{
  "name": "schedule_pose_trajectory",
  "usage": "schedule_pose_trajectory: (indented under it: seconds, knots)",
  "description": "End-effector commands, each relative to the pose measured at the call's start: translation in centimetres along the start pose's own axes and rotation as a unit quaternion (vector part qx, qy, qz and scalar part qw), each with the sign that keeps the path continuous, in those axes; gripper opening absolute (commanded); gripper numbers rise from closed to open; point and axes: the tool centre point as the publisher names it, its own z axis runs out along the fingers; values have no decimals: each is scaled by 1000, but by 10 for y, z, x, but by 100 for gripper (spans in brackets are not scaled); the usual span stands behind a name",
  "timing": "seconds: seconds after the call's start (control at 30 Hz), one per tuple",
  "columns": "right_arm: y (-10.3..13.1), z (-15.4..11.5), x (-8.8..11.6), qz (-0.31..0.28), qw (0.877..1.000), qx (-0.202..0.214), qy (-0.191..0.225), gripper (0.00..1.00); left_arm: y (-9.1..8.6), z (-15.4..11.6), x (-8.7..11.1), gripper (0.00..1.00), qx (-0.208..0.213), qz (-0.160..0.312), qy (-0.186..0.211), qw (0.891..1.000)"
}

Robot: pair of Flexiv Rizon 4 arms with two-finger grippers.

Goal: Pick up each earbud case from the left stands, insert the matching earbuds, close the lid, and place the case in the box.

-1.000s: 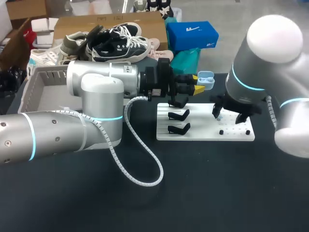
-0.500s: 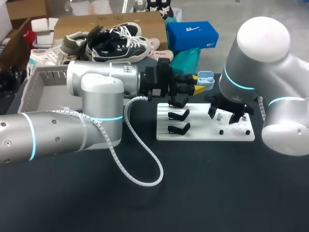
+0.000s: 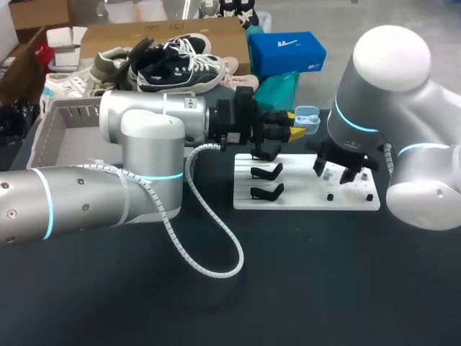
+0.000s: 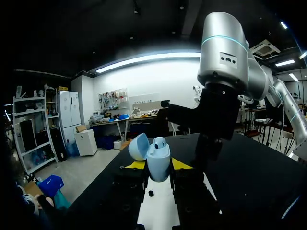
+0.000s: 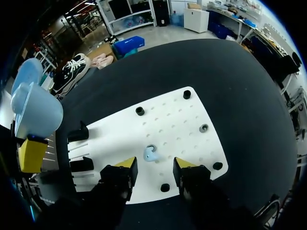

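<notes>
A light blue earbud case (image 4: 158, 162) stands upright between the yellow tips of my left gripper (image 4: 158, 165), which is shut on it. Its lid (image 4: 138, 146) is flipped open and one earbud (image 4: 159, 142) sits inside. In the head view the case (image 3: 307, 115) hangs above the far edge of the white board (image 3: 306, 194). My right gripper (image 5: 154, 167) is open, pointing down at the board (image 5: 182, 120). A loose light blue earbud (image 5: 151, 153) lies just ahead of the gap between its tips. The same gripper (image 3: 343, 170) hovers over the board's right half.
Three empty black stands (image 3: 266, 171) (image 3: 266, 191) sit on the board's left part. Small black pegs (image 5: 140, 111) (image 5: 165, 187) dot its right part. A grey box (image 3: 65, 133) stands at the table's far left. My left arm's cable (image 3: 216, 252) loops over the dark tabletop.
My right arm has shifted left and settled over the earbud on the board, and its fingers have drawn closer together. The left arm and the case have not moved.
</notes>
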Motion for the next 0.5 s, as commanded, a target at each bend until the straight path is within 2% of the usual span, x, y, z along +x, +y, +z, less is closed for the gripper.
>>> schedule_pose_trajectory:
  seconds: [0.03,0.27,0.5]
  knots:
    - [4,5,-1,-2,1000,1,2,46,0,0,0,0,-1,1,-1,1000]
    - [6,9,-2,-5,1000,4,2,45,0,0,0,0,-1,1,-1,1000]
    - [8,13,-5,0,1000,4,6,38,0,0,0,0,-1,1,-1,1000]
